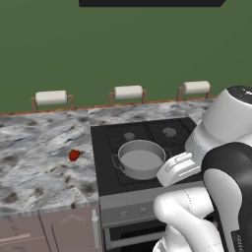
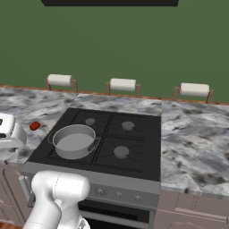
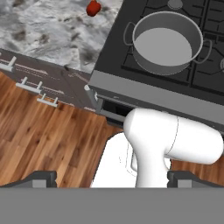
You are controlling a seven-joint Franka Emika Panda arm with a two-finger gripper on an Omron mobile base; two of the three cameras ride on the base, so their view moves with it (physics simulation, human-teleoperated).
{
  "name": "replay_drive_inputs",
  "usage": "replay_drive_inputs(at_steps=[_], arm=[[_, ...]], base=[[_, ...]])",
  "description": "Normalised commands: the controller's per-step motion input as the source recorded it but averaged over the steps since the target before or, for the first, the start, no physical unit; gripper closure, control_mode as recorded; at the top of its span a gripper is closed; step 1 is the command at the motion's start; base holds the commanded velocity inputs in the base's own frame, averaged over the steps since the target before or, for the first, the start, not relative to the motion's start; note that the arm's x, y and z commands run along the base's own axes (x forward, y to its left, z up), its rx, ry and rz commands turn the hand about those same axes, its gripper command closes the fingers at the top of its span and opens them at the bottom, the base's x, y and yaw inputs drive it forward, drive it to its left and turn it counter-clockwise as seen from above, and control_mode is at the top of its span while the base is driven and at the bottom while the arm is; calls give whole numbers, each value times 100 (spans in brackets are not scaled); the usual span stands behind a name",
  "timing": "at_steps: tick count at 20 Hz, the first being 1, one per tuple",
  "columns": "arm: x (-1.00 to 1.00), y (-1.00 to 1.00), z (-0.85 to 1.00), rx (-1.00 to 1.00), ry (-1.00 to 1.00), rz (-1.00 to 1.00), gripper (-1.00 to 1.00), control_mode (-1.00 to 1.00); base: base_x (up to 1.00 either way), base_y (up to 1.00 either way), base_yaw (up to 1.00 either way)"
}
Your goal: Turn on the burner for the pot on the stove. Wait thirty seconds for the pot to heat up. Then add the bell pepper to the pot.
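The grey pot (image 1: pixel 140 158) sits on the front left burner of the black stove (image 1: pixel 165 123), with its pale inside bare. The red bell pepper (image 1: pixel 74 155) lies on the marble counter left of the stove. My white hand (image 1: pixel 175 169) hovers over the stove's front edge, just right of the pot and apart from it. In the hand view my gripper (image 3: pixel 112 178) is open with nothing between its fingertips (image 3: pixel 43 178), and it looks down on the pot (image 3: pixel 166 41), the bell pepper (image 3: pixel 93 8) and the stove's grey front panel (image 3: pixel 144 92). The pot (image 2: pixel 74 141) and bell pepper (image 2: pixel 34 125) also show from the right.
Small knobs (image 2: pixel 118 193) line the stove's front panel. Three paper towel holders (image 1: pixel 128 92) stand along the green back wall. Marble counter (image 2: pixel 197 138) flanks the stove on both sides. Cabinet drawers (image 3: pixel 30 83) and wood floor (image 3: pixel 48 140) lie below.
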Motion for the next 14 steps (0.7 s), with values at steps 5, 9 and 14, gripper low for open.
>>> replay_drive_inputs(at_steps=[5,9,14], arm=[[0,0,0,0,0,0,-100,-100],[0,0,0,0,0,0,-100,-100],[0,0,0,0,0,0,-100,-100]], base=[[0,0,0],[0,0,0],[0,0,0]])
